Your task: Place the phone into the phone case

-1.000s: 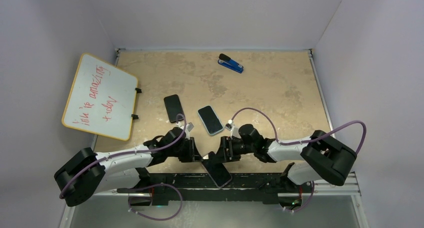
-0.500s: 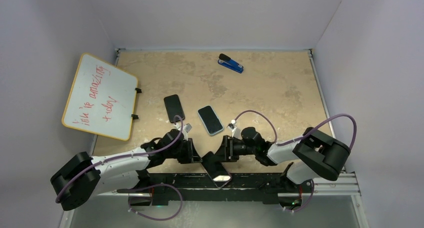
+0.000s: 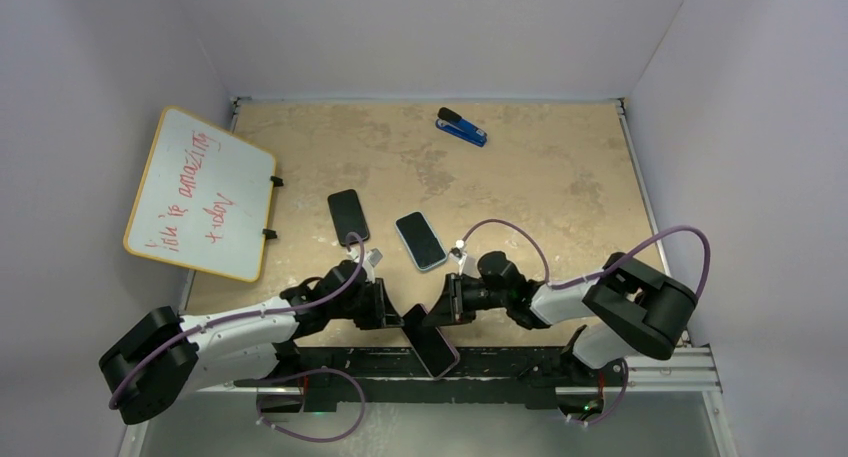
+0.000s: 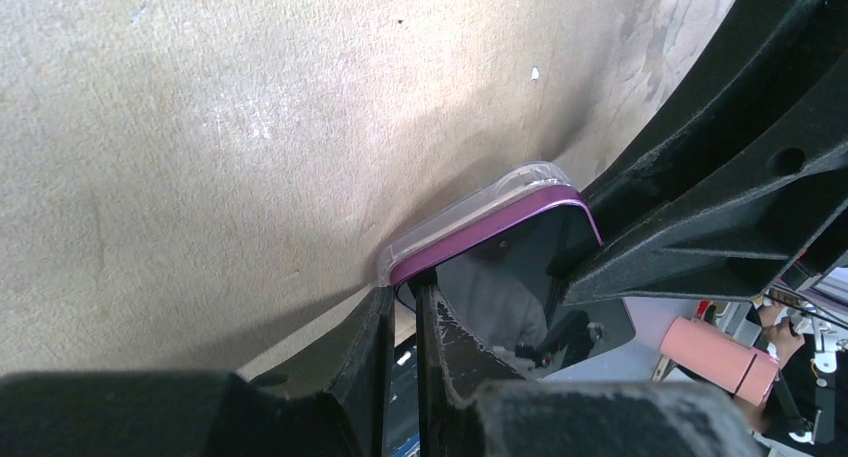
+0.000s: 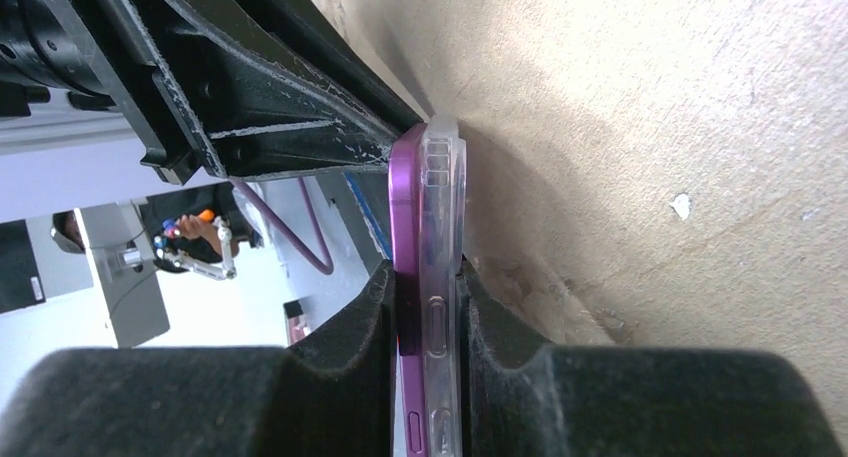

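Observation:
A purple phone (image 3: 430,339) with a dark screen sits against a clear phone case (image 5: 442,207), tilted up over the table's near edge. In the right wrist view the purple rim (image 5: 407,227) and the clear shell lie side by side, and my right gripper (image 5: 428,277) is shut across both. My left gripper (image 4: 403,292) is nearly shut, pinching the phone's (image 4: 520,267) corner where the clear case (image 4: 470,212) wraps it. In the top view the left gripper (image 3: 395,312) and right gripper (image 3: 442,312) face each other across the phone.
A black phone (image 3: 347,217) and a phone in a teal case (image 3: 420,240) lie flat mid-table. A whiteboard (image 3: 200,192) leans at the left wall. A blue stapler (image 3: 461,126) sits at the back. The black rail (image 3: 500,362) runs along the near edge.
My right gripper has closed from wide open onto the phone and case. The phone has shifted slightly between the two grippers. The left gripper has kept its grip.

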### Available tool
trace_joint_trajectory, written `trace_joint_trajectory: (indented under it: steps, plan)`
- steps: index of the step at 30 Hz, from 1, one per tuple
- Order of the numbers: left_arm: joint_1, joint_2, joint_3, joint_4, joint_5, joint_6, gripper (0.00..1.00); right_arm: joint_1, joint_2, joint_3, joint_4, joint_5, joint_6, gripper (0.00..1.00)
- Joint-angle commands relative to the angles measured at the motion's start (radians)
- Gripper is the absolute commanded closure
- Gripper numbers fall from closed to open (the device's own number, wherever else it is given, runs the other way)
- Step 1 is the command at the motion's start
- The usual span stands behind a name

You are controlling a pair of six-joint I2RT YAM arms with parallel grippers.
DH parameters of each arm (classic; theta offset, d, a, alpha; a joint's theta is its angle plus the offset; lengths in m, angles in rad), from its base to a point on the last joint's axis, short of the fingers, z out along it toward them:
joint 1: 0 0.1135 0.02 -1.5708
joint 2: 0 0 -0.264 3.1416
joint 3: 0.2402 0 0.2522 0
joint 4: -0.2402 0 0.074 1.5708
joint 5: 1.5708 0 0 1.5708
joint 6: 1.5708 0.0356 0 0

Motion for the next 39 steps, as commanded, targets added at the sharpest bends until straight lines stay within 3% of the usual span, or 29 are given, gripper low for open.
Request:
trace_joint_trajectory:
  steps: [1,5,11,15,18,24,34,36,39]
  plan:
    - [-0.010,-0.009,0.003,0.041,0.015,-0.013,0.85,0.011,-0.019,0.068,-0.030,-0.027,-0.038,0.97]
    - [-0.010,-0.006,0.008,0.041,0.020,-0.011,0.84,0.011,-0.025,0.093,-0.080,-0.030,-0.059,0.99]
    - [-0.010,0.000,0.006,0.036,0.012,-0.009,0.81,0.010,-0.049,0.113,-0.107,-0.037,-0.057,0.60]
    - [-0.010,0.014,-0.008,0.058,0.017,-0.013,0.81,0.011,-0.051,0.102,-0.117,-0.038,-0.046,0.51]
    - [-0.010,0.022,-0.012,0.074,0.018,-0.014,0.82,0.011,-0.043,0.098,-0.126,-0.035,-0.049,0.60]
    - [-0.010,0.029,-0.005,0.071,0.014,-0.009,0.82,0.011,-0.036,0.096,-0.112,-0.004,-0.050,0.99]
    - [-0.010,0.022,0.007,0.057,0.013,0.000,0.78,0.011,-0.079,0.118,-0.221,0.052,-0.118,1.00]
    - [-0.010,0.006,0.037,0.025,0.008,0.019,0.71,0.011,-0.112,0.111,-0.235,0.067,-0.122,1.00]
    - [-0.010,-0.049,0.109,-0.092,-0.024,0.059,0.54,0.011,-0.210,0.111,-0.284,0.156,-0.131,1.00]
